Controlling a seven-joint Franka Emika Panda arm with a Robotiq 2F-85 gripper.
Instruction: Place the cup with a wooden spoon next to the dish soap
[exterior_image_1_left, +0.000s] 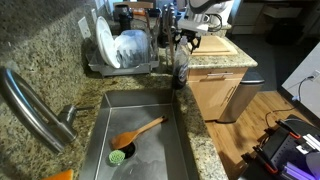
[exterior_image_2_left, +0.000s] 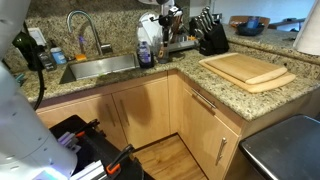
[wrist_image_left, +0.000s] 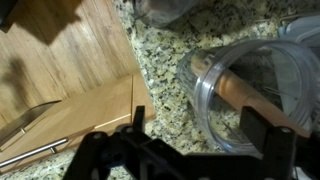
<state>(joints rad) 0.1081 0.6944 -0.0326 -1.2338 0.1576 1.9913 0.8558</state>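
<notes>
In the wrist view the cup (wrist_image_left: 262, 105) looks like a translucent round rim on the speckled granite counter, with the wooden spoon (wrist_image_left: 235, 85) lying across its inside. My gripper (wrist_image_left: 197, 125) is open just above it. One finger is over the cup's mouth and the other is over bare counter, apart from the cup's wall. The dish soap (exterior_image_1_left: 181, 66) is a tall greyish bottle at the sink's corner, also seen in an exterior view (exterior_image_2_left: 146, 52). In both exterior views my gripper (exterior_image_1_left: 188, 38) (exterior_image_2_left: 166, 20) hovers near the bottle, and the cup is hard to make out beneath it.
A dish rack (exterior_image_1_left: 125, 48) full of plates stands behind the sink (exterior_image_1_left: 140, 135), which holds a green-headed brush (exterior_image_1_left: 135, 135). A wooden cutting board (exterior_image_2_left: 250, 70) (wrist_image_left: 70, 115) lies beside the gripper, and a knife block (exterior_image_2_left: 210, 35) stands at the back. The faucet (exterior_image_2_left: 85, 30) is left of the soap.
</notes>
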